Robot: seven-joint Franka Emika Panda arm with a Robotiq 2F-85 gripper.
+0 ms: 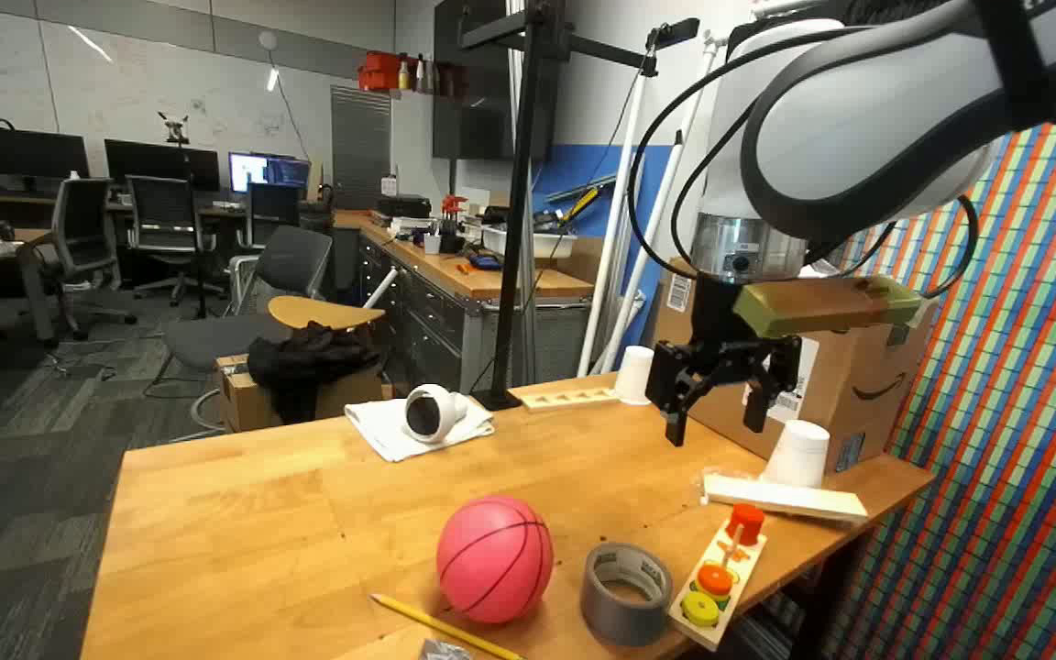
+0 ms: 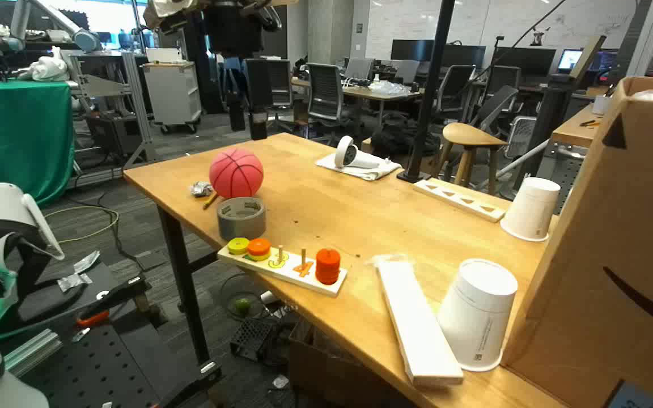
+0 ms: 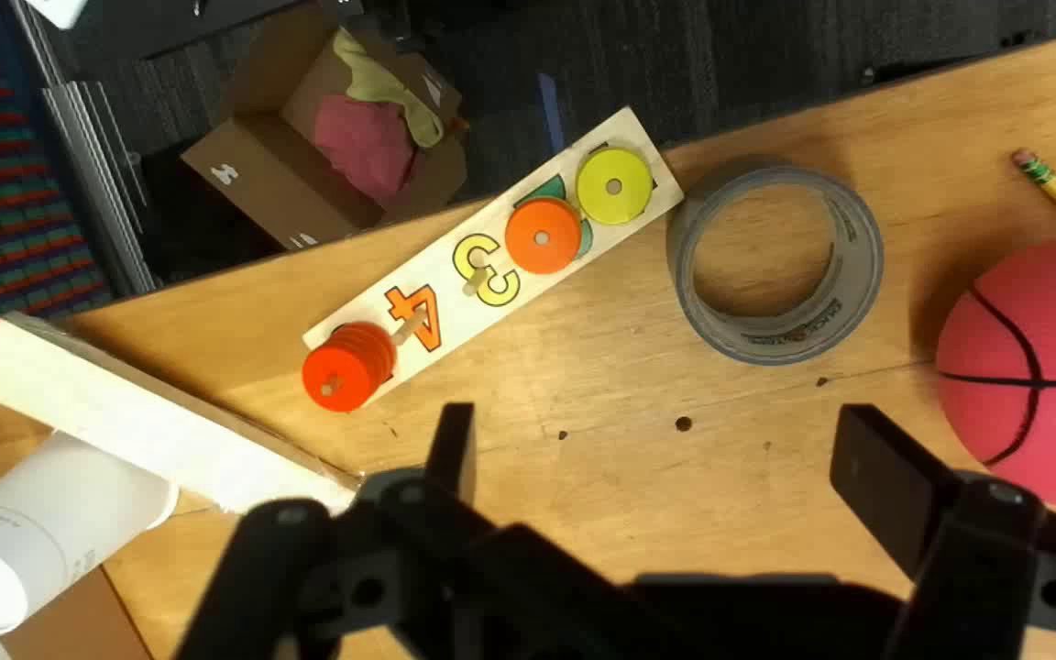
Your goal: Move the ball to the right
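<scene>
The ball is pinkish-red with dark seam lines. It rests on the wooden table in both exterior views (image 1: 494, 559) (image 2: 236, 173). In the wrist view the ball (image 3: 1032, 367) is at the right edge, partly cut off. My gripper shows in both exterior views (image 1: 716, 428) (image 2: 247, 126), raised well above the table and apart from the ball. In the wrist view the gripper (image 3: 658, 454) has its fingers wide apart with only table surface showing between them. It is open and empty, and the ball lies to the right of its right finger.
A grey tape roll (image 1: 620, 625) stands beside the ball, next to a peg board with colored rings (image 2: 281, 267). A pencil (image 1: 441, 628) lies near the ball. A white block (image 2: 417, 323), white cups (image 2: 479, 311) and a cardboard box (image 2: 598, 238) stand at the table's other end.
</scene>
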